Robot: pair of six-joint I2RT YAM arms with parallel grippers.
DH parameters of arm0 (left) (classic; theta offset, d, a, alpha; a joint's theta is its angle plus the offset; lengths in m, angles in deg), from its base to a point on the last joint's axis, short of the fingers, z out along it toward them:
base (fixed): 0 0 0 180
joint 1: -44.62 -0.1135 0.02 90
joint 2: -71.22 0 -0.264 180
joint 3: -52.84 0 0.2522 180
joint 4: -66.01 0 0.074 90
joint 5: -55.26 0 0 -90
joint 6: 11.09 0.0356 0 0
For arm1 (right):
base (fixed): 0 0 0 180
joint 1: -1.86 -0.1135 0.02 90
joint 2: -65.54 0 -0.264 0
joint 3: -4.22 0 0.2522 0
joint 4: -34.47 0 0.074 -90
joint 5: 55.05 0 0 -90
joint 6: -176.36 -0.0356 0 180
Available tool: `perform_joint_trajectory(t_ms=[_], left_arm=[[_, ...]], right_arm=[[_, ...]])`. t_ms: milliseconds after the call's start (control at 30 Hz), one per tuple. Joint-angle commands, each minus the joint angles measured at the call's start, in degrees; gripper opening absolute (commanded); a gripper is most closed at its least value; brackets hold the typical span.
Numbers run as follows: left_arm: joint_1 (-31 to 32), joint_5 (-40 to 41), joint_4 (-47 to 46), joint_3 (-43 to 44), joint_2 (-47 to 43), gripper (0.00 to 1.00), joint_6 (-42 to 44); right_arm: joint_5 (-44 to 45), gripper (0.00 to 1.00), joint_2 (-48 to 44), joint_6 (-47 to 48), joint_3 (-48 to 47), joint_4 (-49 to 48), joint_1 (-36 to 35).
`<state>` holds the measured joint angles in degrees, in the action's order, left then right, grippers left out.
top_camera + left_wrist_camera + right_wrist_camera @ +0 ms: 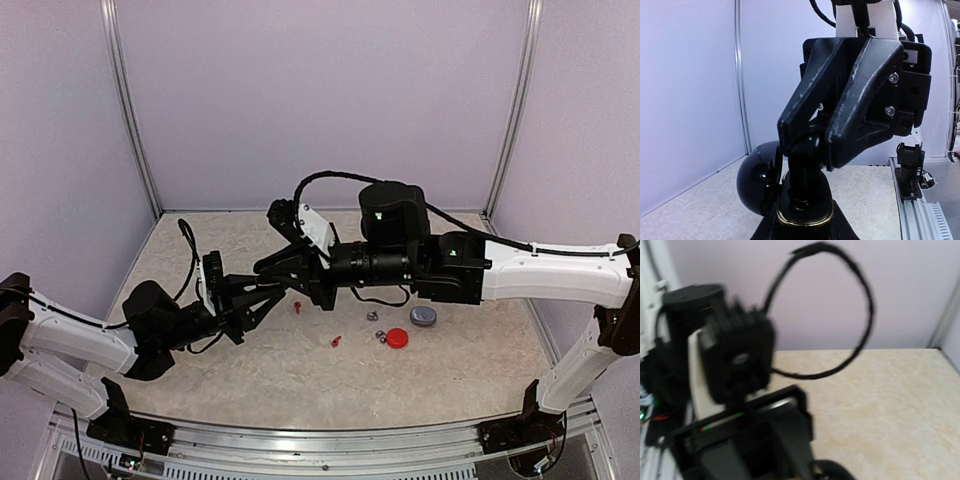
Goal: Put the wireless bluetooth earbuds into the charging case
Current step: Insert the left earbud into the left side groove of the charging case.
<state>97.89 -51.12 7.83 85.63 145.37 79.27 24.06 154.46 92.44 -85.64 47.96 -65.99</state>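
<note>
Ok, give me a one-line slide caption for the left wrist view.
Left gripper grips the open glossy black, gold-rimmed charging case while the right gripper sets a black earbud into it.

top view looks down from behind; both wrist views sit close, high, sharing the table.

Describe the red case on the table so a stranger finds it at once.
Find the right arm stretching across the table from the right. Just in front of its black section lie two round cases. The red case is the nearer one, bright red; the grey case beside it is silver.
</note>
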Motion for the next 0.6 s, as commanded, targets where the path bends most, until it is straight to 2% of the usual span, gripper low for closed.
perform_joint_trajectory(t_ms=[0, 267, 567], left_arm=[[1.2, 7.9, -1.1, 0.5, -0.8, 0.0, 2.7], [2.8, 15.3, -0.7, 1.2, -0.3, 0.0, 5.1], [3.1, 17.6, -2.3, 1.1, 0.1, 0.0, 5.3]], right_arm=[[6.8, 0.06, -1.3, -3.2, 0.8, -5.5, -0.6], [7.9, 0.06, 0.6, -10.0, 1.3, -10.8, -0.7], [7.5, 0.06, 2.5, -11.6, 1.0, -11.1, -0.7]])
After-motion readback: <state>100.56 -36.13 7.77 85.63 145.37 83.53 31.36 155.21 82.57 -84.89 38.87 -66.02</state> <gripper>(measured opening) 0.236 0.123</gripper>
